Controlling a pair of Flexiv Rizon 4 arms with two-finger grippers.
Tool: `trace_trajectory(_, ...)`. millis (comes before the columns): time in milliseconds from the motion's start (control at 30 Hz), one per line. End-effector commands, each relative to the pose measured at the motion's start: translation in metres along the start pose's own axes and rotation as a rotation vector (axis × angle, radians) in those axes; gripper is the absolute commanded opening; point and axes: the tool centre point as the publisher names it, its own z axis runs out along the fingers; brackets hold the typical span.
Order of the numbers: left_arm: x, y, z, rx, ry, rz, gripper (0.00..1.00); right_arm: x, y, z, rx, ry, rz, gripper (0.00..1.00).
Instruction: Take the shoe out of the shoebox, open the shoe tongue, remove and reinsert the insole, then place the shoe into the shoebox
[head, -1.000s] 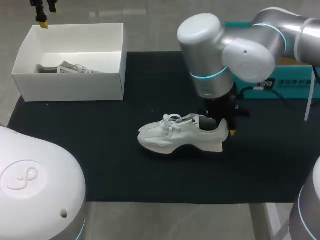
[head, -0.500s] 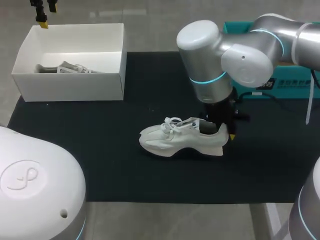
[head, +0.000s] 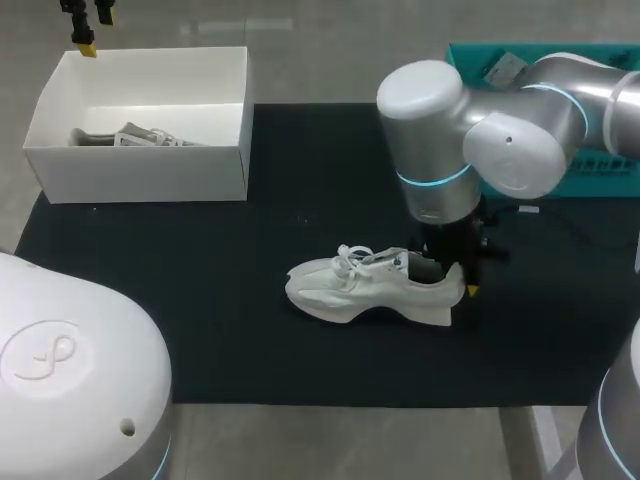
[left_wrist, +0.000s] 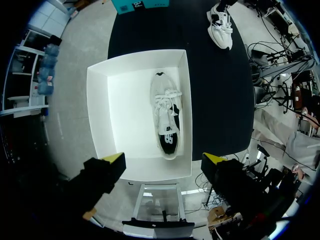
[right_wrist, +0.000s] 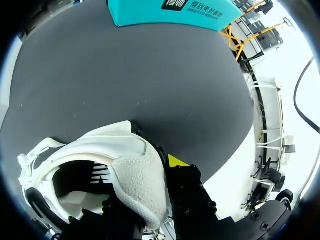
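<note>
White shoe (head: 372, 288) lies on its sole on the black mat (head: 200, 300), just right of frame centre in the head view, toe pointing left, heel right. Right gripper (head: 455, 275) comes straight down on the heel from the right arm (head: 470, 140). In the right wrist view the heel collar of the shoe (right_wrist: 125, 160) sits between the 2 fingers, the outer finger (right_wrist: 185, 190) against the back of the heel and the other down inside the shoe opening, so the right gripper (right_wrist: 150, 195) is clenched on the heel. Laces loose near the tongue

White shoebox (head: 140, 170) in the upper left of the head view, on the mat's left rear corner, with a 2nd shoe (head: 130, 137) lying inside. Left gripper (head: 92, 28) hangs at the top left edge of the frame, behind the box's back wall. In the left wrist view the left gripper (left_wrist: 163, 159) is released, yellow tips wide apart, holding nothing, high over the shoebox (left_wrist: 100, 115) and the 2nd shoe (left_wrist: 166, 115); the shoe (left_wrist: 221, 27) shows far ahead on the mat

Teal box (head: 600, 175) in the upper right, behind the right arm
</note>
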Motion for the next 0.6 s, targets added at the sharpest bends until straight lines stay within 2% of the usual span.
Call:
trace_trajectory(33, 0.001, 0.0, 0.0, -0.001, -0.001, 0.001, 1.0, 0.008, 0.001, 0.009, 0.015, -0.014, 0.017, 0.01)
trace_trajectory(67, 0.001, 0.0, 0.0, -0.001, -0.001, 0.001, 1.0, 0.008, 0.001, 0.009, 0.017, -0.015, 0.024, 0.45)
trace_trajectory(100, 0.001, 0.0, 0.0, -0.001, -0.001, 0.001, 1.0, 0.008, 0.0, 0.009, 0.02, -0.013, 0.027, 1.0)
trace_trajectory(233, 0.001, 0.0, 0.0, -0.001, -0.001, 0.001, 1.0, 0.003, -0.006, -0.002, 0.012, -0.02, 0.045, 1.0)
trace_trajectory(367, 0.001, 0.0, 0.0, -0.001, -0.001, 0.001, 1.0, -0.004, -0.011, -0.026, -0.014, -0.023, 0.05, 1.0)
trace_trajectory(500, 0.001, 0.0, 0.0, -0.001, -0.001, 0.001, 1.0, -0.008, -0.013, -0.056, -0.061, 0.003, 0.057, 1.0)
trace_trajectory(600, 0.001, 0.0, 0.0, -0.001, -0.001, 0.001, 1.0, -0.011, -0.011, -0.071, -0.098, 0.065, 0.07, 1.0)
